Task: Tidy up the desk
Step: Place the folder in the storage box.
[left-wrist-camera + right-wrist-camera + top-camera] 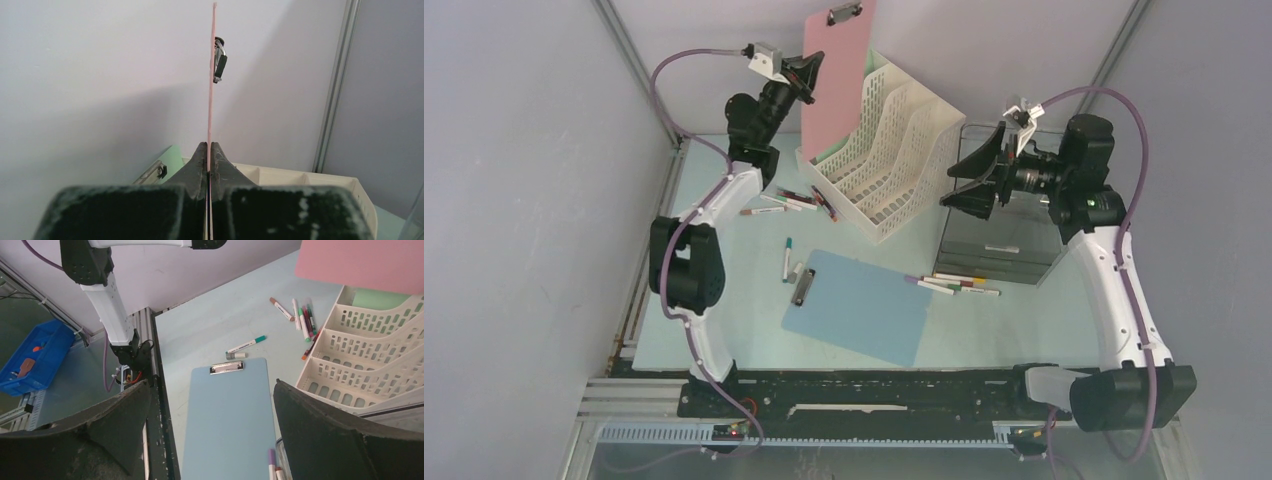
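The left arm reaches up and back, its hand [810, 72] clenched on the edge of an upright pink clipboard [842, 60] just above the white file rack [894, 170]. The right hand [973, 180] hovers spread and empty, with the tabletop [744, 310] well below both hands.

Desk [754, 310] smooth, matt; file rack [894, 170] perforated plastic, probably; clipboard clip [226, 368] shiny metal.
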You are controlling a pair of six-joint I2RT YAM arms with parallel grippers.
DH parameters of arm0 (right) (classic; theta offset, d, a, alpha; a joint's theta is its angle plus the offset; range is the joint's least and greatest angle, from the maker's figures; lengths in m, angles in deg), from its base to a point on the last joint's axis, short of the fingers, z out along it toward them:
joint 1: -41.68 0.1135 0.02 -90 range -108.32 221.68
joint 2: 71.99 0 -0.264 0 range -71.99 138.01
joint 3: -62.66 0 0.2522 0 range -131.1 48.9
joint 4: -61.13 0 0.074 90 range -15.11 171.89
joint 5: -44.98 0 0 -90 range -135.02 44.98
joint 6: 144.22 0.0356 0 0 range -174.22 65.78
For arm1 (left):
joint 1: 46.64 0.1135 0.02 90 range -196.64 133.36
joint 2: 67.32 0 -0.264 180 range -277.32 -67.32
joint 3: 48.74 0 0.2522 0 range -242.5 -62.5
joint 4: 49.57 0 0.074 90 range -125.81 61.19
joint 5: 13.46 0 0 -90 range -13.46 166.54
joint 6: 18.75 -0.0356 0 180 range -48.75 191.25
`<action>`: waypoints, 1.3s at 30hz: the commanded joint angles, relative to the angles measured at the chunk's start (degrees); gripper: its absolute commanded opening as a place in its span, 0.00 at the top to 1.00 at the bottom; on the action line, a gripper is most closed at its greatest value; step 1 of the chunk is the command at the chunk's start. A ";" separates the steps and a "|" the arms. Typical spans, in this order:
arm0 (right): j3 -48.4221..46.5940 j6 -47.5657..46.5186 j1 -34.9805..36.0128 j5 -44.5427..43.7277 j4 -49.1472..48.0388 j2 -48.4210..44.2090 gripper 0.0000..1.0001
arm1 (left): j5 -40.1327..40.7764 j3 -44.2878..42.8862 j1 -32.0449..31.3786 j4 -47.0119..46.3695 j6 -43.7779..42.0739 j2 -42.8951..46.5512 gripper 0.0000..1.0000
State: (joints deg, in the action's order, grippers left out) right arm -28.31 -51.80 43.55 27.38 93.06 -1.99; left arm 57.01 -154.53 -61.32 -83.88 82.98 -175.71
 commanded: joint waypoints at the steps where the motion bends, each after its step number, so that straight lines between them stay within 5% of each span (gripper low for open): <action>1: -1.91 -1.61 -0.64 0.87 0.56 0.95 0.00 | -1.98 -3.99 -0.26 -9.51 2.29 -3.17 1.00; 20: -3.31 -5.03 -0.99 0.37 4.31 3.16 0.00 | -2.47 -14.28 -0.97 -16.91 6.40 -19.49 1.00; 39: -3.38 -5.84 -0.99 0.34 4.85 3.88 0.00 | -1.78 -4.75 -0.75 -25.44 5.17 -21.90 1.00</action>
State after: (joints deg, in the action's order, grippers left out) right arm -29.49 -56.57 42.90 27.47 97.61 1.62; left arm 54.74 -163.06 -62.00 -103.77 88.82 -198.62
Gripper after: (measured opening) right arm 0.993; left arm 0.003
